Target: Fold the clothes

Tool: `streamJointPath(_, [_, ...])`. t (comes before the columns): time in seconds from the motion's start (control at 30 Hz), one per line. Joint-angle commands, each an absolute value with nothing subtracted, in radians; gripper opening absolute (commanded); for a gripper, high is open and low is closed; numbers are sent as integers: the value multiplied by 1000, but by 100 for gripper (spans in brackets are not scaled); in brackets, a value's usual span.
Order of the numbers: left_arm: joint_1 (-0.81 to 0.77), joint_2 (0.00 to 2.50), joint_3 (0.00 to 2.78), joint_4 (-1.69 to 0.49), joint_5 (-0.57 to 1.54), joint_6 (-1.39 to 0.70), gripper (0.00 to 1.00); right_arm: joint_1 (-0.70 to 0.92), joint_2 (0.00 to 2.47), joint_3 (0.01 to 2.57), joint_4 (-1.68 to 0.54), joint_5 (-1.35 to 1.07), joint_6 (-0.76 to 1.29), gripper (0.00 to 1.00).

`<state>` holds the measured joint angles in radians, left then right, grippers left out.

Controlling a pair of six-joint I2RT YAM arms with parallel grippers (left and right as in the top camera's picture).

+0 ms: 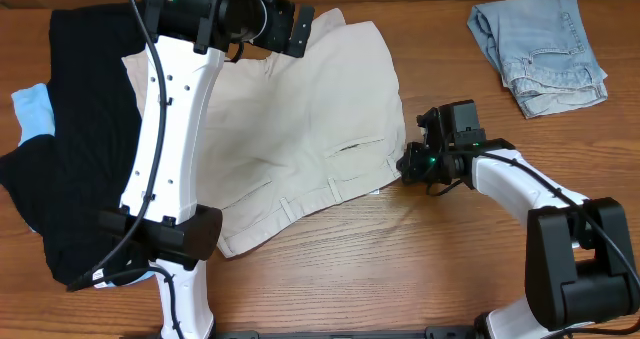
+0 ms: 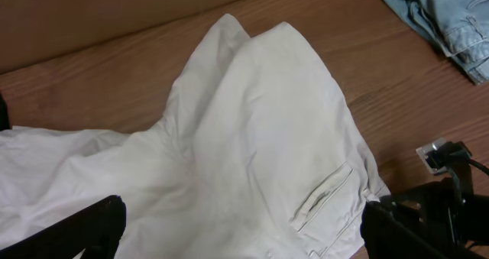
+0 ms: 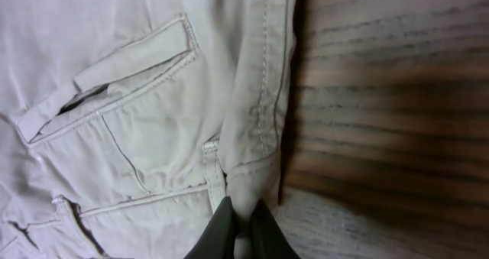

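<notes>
At the near-right corner of the beige shorts (image 1: 300, 129), the right gripper (image 1: 408, 164) has its jaws pressed together on the waistband (image 3: 256, 98). The wrist view shows only a thin fold of fabric pinched, right beside a belt loop (image 3: 216, 175). The shorts lie spread flat mid-desk (image 1: 450, 269), waistband along the near edge, legs toward the far side. Their left part meets the black garments (image 1: 80, 109), but whether touching or overlapping I can't tell, since the left arm hides it. A sky-blue garment (image 1: 32, 114) peeks out beyond the black pile, and the denim shorts (image 1: 540, 54) sit well apart at the far right. The left gripper (image 1: 290, 29) hovers over the leg end w/ jaws spread wide, holding nothing. Risks as I judge them: the pinch looks shallow, so a quick lift or drag could let the band slip out. It may also have caught only the top layer — then the fold would open up instead of carrying both layers. If the left jaws close too high they'd miss the hem. A pull across the desk could drag the black pile along, if the fabrics do overlap.
</notes>
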<state>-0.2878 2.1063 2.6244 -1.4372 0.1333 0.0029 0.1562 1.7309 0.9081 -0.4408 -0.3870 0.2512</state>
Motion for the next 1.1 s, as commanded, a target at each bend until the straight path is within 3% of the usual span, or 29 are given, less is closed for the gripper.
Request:
streamJointPath(0.0, [-288, 2121, 2626, -1443, 123, 22, 100, 127, 1707, 939, -509, -456, 271, 4])
streamJointPath(0.27, [-289, 2122, 2626, -1443, 124, 31, 100, -233, 1461, 1243, -1129, -413, 200, 4])
streamJointPath(0.4, [-289, 2123, 2608, -1439, 124, 31, 100, -358, 1451, 1326, -1265, -392, 106, 4])
streamJointPath(0.6, [-289, 2123, 2511, -1377, 150, 65, 100, -413, 1465, 1326, -1309, -299, 97, 46])
streamJointPath(0.67, [-289, 2123, 2454, -1323, 205, 112, 100, -422, 1465, 1330, -1304, -305, 96, 55])
streamJointPath(0.9, [-315, 2165, 2255, -934, 386, 268, 100, -397, 1464, 1391, -1299, -392, 51, 61])
streamJointPath(1.07, [-397, 2300, 2225, -703, 381, 319, 100, -369, 1464, 1398, -1298, -390, 51, 61])
